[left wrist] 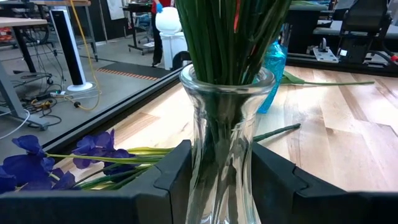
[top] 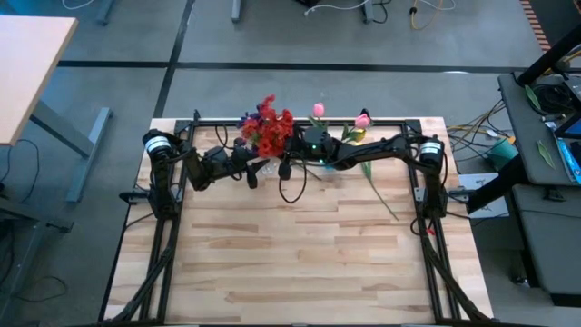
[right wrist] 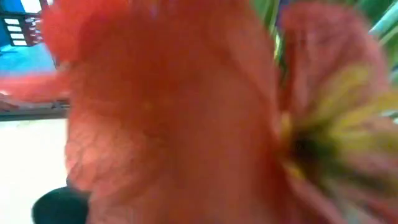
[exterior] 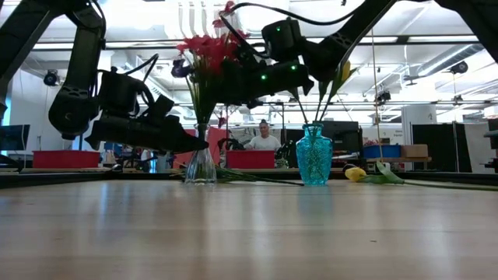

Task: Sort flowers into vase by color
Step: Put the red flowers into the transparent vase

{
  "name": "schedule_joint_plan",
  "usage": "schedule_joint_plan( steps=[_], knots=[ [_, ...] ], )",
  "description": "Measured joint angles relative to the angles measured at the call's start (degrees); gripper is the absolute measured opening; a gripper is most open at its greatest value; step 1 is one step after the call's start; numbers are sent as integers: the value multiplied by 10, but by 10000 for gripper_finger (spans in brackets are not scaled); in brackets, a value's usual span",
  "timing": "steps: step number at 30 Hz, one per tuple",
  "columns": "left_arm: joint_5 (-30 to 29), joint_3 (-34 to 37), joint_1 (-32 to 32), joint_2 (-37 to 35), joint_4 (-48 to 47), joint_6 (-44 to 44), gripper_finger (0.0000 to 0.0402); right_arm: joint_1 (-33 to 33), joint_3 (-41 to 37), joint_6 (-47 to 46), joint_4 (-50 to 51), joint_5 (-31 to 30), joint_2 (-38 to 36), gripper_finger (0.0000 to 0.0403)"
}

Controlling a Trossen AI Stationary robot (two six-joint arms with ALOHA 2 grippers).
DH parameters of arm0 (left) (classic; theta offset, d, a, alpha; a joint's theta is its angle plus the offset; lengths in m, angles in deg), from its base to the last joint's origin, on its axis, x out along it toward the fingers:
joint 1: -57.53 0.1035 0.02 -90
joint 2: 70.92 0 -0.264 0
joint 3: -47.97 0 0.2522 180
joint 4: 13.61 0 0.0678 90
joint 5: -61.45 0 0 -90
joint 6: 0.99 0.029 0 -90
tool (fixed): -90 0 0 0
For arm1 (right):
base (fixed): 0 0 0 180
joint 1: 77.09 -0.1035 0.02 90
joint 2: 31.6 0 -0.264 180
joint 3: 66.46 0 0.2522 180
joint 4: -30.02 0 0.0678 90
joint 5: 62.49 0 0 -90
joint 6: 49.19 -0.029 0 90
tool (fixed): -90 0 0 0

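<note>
A clear glass vase (left wrist: 217, 143) stands on the table's far side and holds a bunch of red flowers (exterior: 206, 50) on green stems. My left gripper (left wrist: 221, 186) is shut on this vase, in its upper half. My right gripper (exterior: 233, 78) reaches level from the right into the red blooms (top: 272, 134), which hide its fingertips. To the right, a blue vase (exterior: 313, 155) holds pink tulip buds (top: 318, 111). Purple flowers (left wrist: 37, 163) lie on the table behind the clear vase. A yellow tulip (exterior: 355, 173) lies right of the blue vase. My left gripper pinches the clear vase at its narrow waist (left wrist: 196, 168) between its two fingers, one on each side. The fingers (left wrist: 171, 180) come in about level from the table's left. The vase stands upright with its base on the table. My right gripper is in among the red flowers, and a bloom (right wrist: 174, 112) fills its wrist view. Whether the fingers touch a stem or a bloom, I cannot tell.
A loose flower with a long green stem (top: 377, 186) lies on the table right of centre. A black rail (top: 300, 120) runs along the far edge. The near half of the wooden table (top: 300, 263) is bare boards.
</note>
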Motion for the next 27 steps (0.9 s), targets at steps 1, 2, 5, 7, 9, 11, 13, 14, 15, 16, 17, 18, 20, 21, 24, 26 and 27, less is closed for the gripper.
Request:
schedule_joint_plan(
  steps=[1, 2, 5, 7, 9, 11, 13, 14, 15, 16, 17, 18, 20, 21, 24, 26, 27],
  knots=[
    [0, 0, 0, 0, 0, 0, 120, -2, 0, -3, 6, 0, -3, 38],
    [0, 0, 0, 0, 0, 0, 120, -3, -1, -3, 15, -1, -7, 48],
    [0, 0, 0, 0, 0, 0, 120, -11, -1, 4, 29, -5, -20, 85],
    [-1, 0, 0, 0, 0, 0, 120, -15, -1, 12, 33, -4, -29, 109],
    [-1, 0, 0, 0, 0, 0, 120, -19, -1, 22, 40, -4, -38, 128],
    [-1, 0, 0, 0, 0, 0, 120, -22, -1, 23, 40, -5, -43, 140],
    [-1, 0, 0, 0, 0, 0, 120, -23, -1, 25, 40, -6, -46, 144],
    [-1, 0, 0, 0, 0, 0, 120, -24, -1, 27, 39, -6, -47, 143],
    [-1, 0, 0, 0, 0, 0, 120, -24, -1, 27, 39, -7, -48, 142],
    [-1, 0, 0, 0, 0, 0, 120, -25, -1, 27, 39, -6, -48, 139],
    [-1, 0, 0, 0, 0, 0, 120, -26, -1, 28, 41, -6, -48, 136],
    [-1, 0, 0, 0, 0, 0, 120, -28, -1, 28, 40, -7, -45, 133],
    [-1, 0, 0, 0, 0, 0, 120, -32, -1, 31, 35, -22, -42, 127],
    [-1, 0, 0, 0, 0, 0, 120, -33, -1, 34, 37, -28, -42, 123],
    [-1, 0, 0, 0, 0, 0, 120, -35, -1, 39, 35, -34, -41, 103],
    [-1, 0, 0, 0, 0, 0, 120, -35, -1, 39, 37, -34, -41, 82],
    [-1, 0, 0, 0, 0, 0, 120, -35, -1, 39, 39, -34, -40, 70]
  ],
)
